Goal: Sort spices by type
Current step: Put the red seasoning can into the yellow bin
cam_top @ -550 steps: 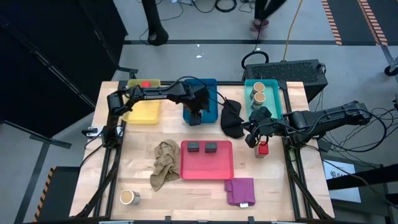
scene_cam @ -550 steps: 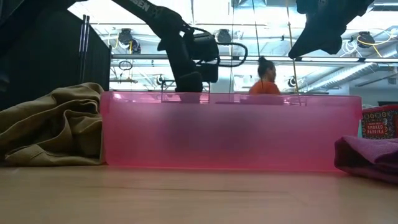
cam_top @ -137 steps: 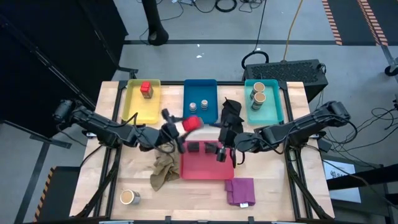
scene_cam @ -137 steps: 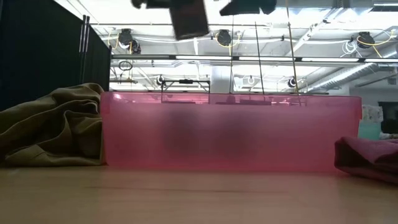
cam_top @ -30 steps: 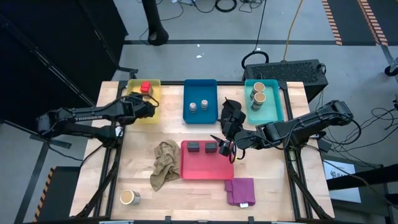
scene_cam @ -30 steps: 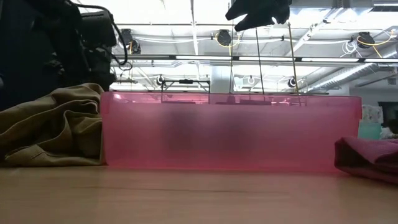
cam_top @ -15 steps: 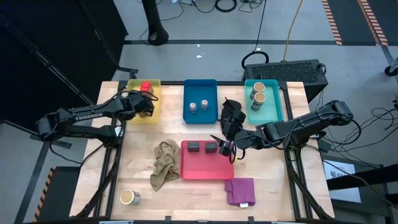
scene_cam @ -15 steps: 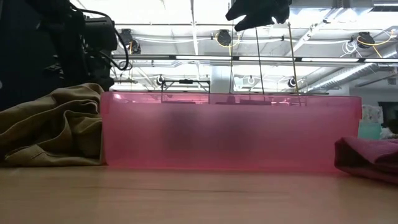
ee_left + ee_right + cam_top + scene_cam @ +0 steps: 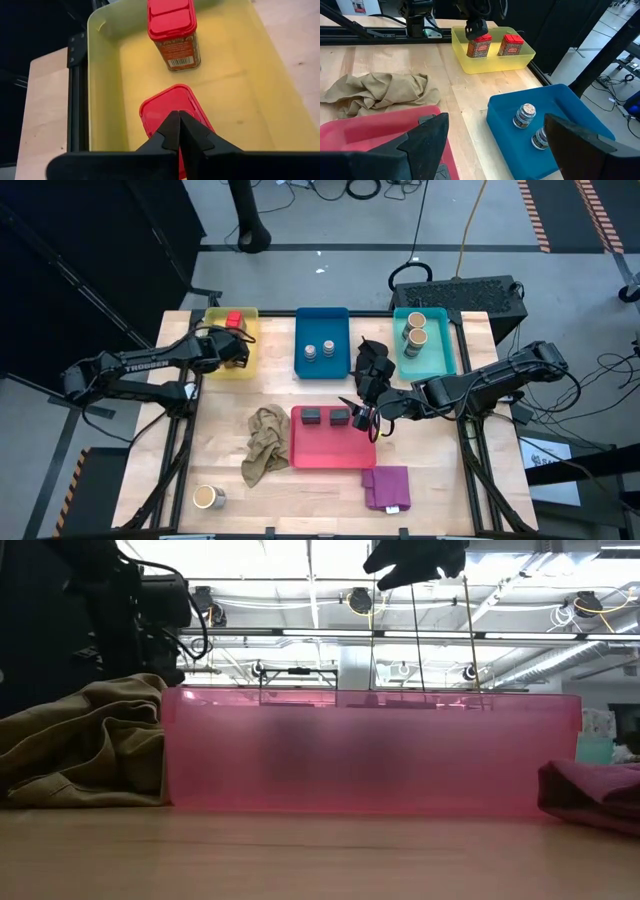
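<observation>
Two red cubes (image 9: pixel 172 32) (image 9: pixel 167 107) stand upright in the yellow tray (image 9: pixel 215 360). My left gripper (image 9: pixel 178 131) is shut right over the nearer cube's lid and hides that cube in the high view. Two silver round tins (image 9: pixel 318 352) stand in the blue tray (image 9: pixel 322 320). Two dark grey tins (image 9: pixel 326 416) sit in the pink tray (image 9: pixel 330 450), and two tan jars (image 9: pixel 415 329) in the teal tray (image 9: pixel 440 355). Another tan jar (image 9: pixel 208 497) stands on the table near the left front corner. My right gripper (image 9: pixel 352 412) hangs open above the pink tray's far right corner. My left gripper points its shut fingers down at the lid (image 9: pixel 160 105) of the nearer red cube. Whether the tips touch the lid, I cannot tell. The cube stands upright on the tray's floor.
A beige cloth (image 9: pixel 263 442) lies crumpled left of the pink tray. A black cloth (image 9: pixel 372 365) lies between the blue and teal trays, and a purple cloth (image 9: pixel 387 486) near the front edge.
My left arm has shifted a little over the yellow tray's near end. Both red cubes stay where they were.
</observation>
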You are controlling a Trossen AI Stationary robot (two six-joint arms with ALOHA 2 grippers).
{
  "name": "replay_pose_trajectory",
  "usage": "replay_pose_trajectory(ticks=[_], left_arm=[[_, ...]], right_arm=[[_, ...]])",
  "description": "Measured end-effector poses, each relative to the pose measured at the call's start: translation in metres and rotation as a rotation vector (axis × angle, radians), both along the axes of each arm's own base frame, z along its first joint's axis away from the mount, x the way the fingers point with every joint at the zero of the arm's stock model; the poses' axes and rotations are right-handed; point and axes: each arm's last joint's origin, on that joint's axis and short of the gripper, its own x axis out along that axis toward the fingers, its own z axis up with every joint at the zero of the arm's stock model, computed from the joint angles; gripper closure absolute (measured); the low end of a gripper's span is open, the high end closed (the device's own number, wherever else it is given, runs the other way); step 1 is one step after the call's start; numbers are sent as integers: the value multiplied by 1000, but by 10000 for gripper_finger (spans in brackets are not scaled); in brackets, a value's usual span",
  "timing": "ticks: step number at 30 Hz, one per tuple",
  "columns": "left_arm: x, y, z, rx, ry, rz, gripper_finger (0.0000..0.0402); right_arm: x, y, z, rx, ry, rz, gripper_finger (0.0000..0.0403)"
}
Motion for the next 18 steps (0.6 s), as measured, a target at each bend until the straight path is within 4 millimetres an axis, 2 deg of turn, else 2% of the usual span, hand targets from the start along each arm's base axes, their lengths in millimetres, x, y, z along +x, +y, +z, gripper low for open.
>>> replay_pose_trajectory(ticks=[12, 18], left_arm=[[7, 3, -11, -34, 54, 9, 397], [8, 1, -11, -39, 121, -86, 397]], right_arm=[[0, 0, 0, 0, 3, -1, 94], [0, 0, 0, 0, 3, -1, 94]])
